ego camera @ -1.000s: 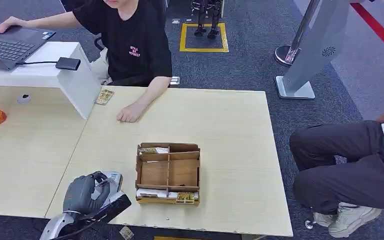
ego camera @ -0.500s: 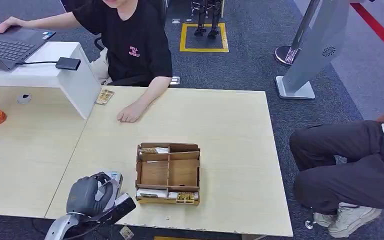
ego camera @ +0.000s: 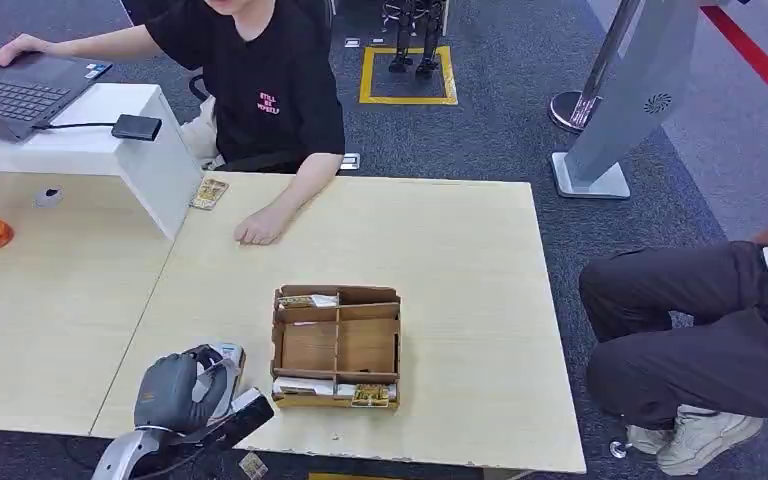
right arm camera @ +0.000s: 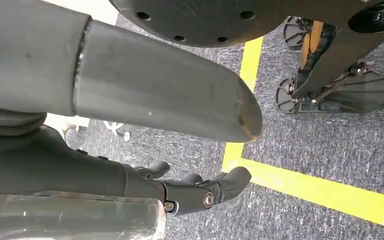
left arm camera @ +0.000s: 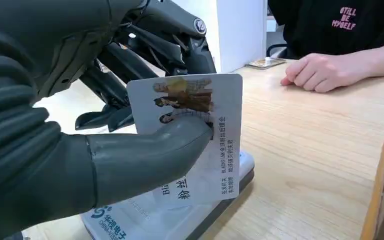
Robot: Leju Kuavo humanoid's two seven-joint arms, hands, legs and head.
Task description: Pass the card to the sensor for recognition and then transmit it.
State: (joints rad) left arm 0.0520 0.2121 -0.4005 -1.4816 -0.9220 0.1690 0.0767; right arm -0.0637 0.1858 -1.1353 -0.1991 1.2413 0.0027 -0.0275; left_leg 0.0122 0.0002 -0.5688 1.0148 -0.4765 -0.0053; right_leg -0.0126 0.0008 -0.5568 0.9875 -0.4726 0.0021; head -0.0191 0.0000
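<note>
Holding the card (left arm camera: 190,135) in the left hand (ego camera: 175,388), thumb (left arm camera: 145,155) pressed on its printed face with dark fingers (left arm camera: 130,65) behind, directly above the white sensor (left arm camera: 170,215) at the table's (ego camera: 440,250) near edge, about 9 o'clock from the cardboard organiser (ego camera: 337,347) in the head view. Right hand (right arm camera: 130,145) hanging over grey carpet with a yellow line, fingers curled in on nothing visible. Risks, judged from this: thin card gripped at its middle only, so likely to pivot or slip out if tilted further; sensor sitting close to the table edge, so apt to be nudged off by a downward press; a read possibly missed if the card hovers too high or the thumb shields it. Writing: Chinese characters in columns along the card's edge, a photo of people above them; blue Chinese lettering with a logo on the sensor; pink "STILL BE MYSELF" on the seated person's black shirt (ego camera: 270,90), whose hand (ego camera: 260,227) rests at 12 o'clock
</note>
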